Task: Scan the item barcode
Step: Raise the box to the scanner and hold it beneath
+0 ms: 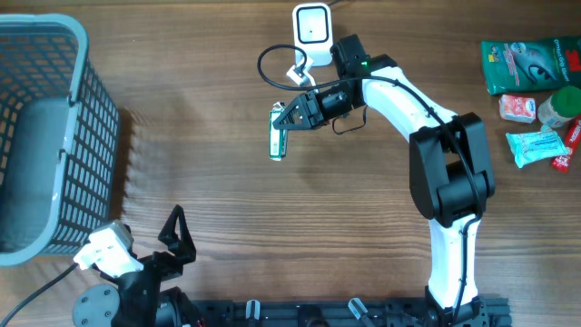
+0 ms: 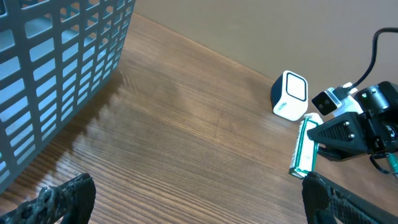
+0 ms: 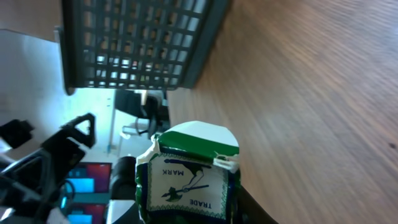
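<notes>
The right end effector (image 1: pixel 289 118) pinches the green and white packet (image 1: pixel 278 136) over the desk (image 1: pixel 200 136), near the white scanner (image 1: pixel 311 25). The left end effector (image 2: pixel 198 200) is spread wide, raised beside the blue basket (image 1: pixel 54 136)

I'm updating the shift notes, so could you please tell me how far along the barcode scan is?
Done: the right gripper grips the green-and-white packet. In hand: it holds the packet near the white scanner. Remaining: presenting the barcode to the scanner; no read is visible. The left gripper sits open.
</notes>
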Available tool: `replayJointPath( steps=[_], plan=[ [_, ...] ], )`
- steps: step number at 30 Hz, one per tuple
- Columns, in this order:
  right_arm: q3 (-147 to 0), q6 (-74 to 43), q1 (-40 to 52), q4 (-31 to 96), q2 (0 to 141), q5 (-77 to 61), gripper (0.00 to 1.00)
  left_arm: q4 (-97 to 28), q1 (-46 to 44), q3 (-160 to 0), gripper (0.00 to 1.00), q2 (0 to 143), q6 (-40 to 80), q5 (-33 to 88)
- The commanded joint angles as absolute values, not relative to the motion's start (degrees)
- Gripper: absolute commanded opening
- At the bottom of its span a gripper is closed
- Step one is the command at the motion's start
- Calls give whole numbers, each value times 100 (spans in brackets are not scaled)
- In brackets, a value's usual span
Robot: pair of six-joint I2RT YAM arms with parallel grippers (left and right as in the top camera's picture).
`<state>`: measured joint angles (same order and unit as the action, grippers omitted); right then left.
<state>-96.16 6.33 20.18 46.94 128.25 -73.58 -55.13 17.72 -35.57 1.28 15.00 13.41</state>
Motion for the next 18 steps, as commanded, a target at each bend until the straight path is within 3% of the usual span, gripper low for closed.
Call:
replayJointPath(
  steps=[1, 4, 8, 13, 18],
  plan=[
    [-9771, 965, 2018, 4696, 12610, -7797, 28, -5498, 1737, -3546, 100, 123, 1549, 1345],
    [-9771, 1461, 2018, 4578, 12608, -7081, 27, -5498, 1737, -3546, 100, 123, 1549, 1345],
    [-10047, 1326, 2040, 4724, 12538, -5000, 16, -5498, 1737, -3546, 100, 123, 1549, 1345],
    [-10796, 1594, 2056, 4818, 12186, -3680, 16, -5500, 1737, -3546, 100, 123, 1549, 1345],
    [-10960, 2569, 2279, 3564, 12018, -982, 9, -5498, 1737, -3546, 100, 123, 1549, 1345]
  ],
)
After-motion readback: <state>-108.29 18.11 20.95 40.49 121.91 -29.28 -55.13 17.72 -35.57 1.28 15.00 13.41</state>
